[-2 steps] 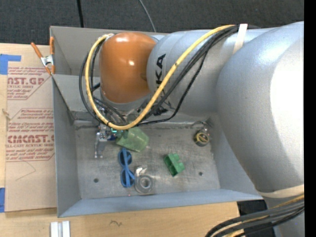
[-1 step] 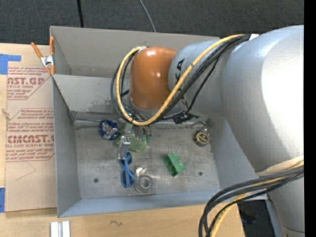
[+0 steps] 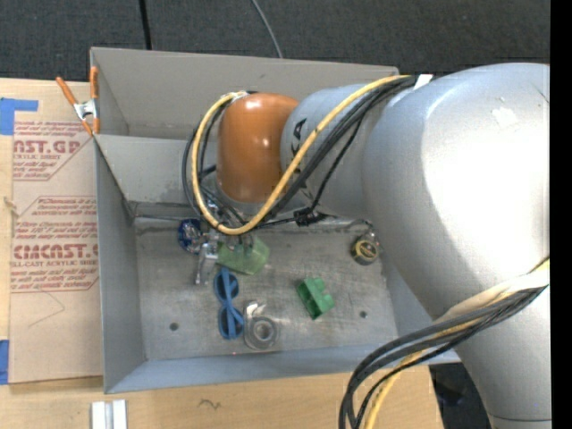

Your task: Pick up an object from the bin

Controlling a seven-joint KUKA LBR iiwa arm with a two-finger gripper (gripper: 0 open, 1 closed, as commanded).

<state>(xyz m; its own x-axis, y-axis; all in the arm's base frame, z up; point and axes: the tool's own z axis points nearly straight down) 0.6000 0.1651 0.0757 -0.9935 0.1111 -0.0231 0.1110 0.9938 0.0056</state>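
My gripper (image 3: 208, 250) is low over the bin floor at the back left, mostly covered by the arm's wrist. A pale green translucent lump (image 3: 245, 257) lies right beside it on the right, touching or nearly touching it. A small blue round piece (image 3: 189, 231) sits just to its left by the back wall. In front of it a blue looped item shaped like small scissors handles (image 3: 226, 304) lies lengthwise on the floor.
A grey metal ring (image 3: 260, 332) rests near the front wall beside the blue loops. A green block (image 3: 314, 297) lies mid-floor to the right, and a brass-coloured round part (image 3: 364, 250) sits at the back right. The arm covers the bin's right and back.
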